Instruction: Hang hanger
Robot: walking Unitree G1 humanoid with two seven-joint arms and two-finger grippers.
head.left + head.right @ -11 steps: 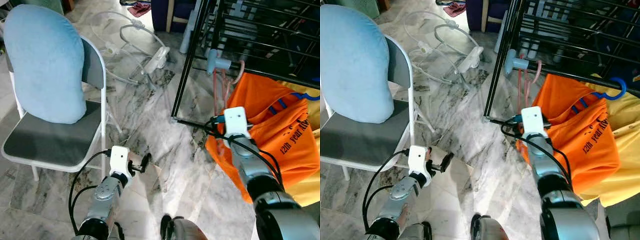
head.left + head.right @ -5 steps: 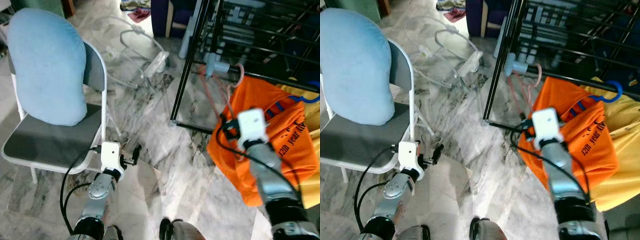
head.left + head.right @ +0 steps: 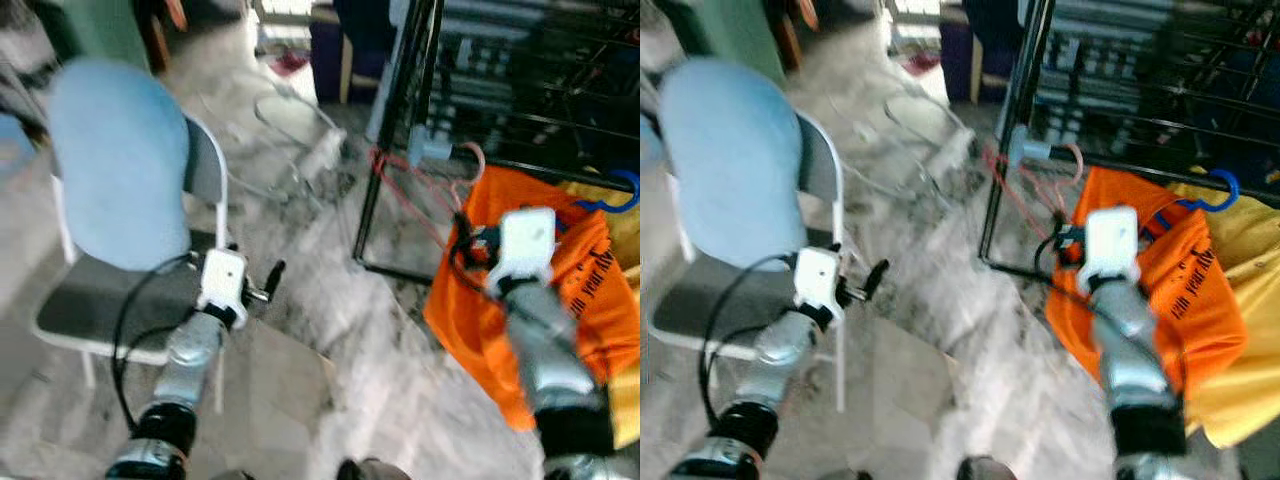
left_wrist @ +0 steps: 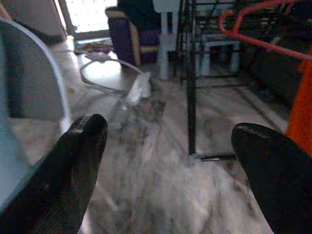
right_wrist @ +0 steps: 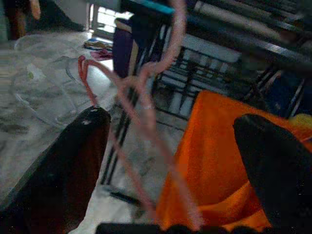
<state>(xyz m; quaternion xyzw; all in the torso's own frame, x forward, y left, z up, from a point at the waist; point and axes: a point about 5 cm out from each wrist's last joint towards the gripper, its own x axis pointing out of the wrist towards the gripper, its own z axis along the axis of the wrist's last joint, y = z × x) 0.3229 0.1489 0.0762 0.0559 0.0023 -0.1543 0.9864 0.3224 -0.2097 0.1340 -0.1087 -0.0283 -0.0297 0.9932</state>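
**Ana:** Blur across both eye views now, and the whole scene has slid and tilted since a second ago, so that's the robot's head moving, not the furniture. The right gripper [image 5: 170, 146] has come up closer to the drying rack [image 3: 395, 130], jaws spread wide with nothing between them.

**Ben:** And the hanger?

**Ana:** The pink hanger [image 5: 141, 97] already has its hook over the rack's dark rail, beside the orange shirt [image 3: 560, 290], dangling just ahead of those open jaws. I'd judge the hanging done or nearly so.

**Ben:** Left side?

**Ana:** Left gripper [image 4: 170, 161] is raised in front of the folding chair [image 3: 120, 310], jaws wide apart, empty. It has lifted along with the view.

**Ben:** Room?

**Ana:** Marble floor [image 3: 400, 380], grey-veined. A blue cushion [image 3: 120, 160] leans on the chair back, a blue hanger hook [image 3: 1223, 190] sits on the rail over a yellow garment [image 3: 1240, 350], and pale cables [image 3: 910, 150] trail on the floor beyond.
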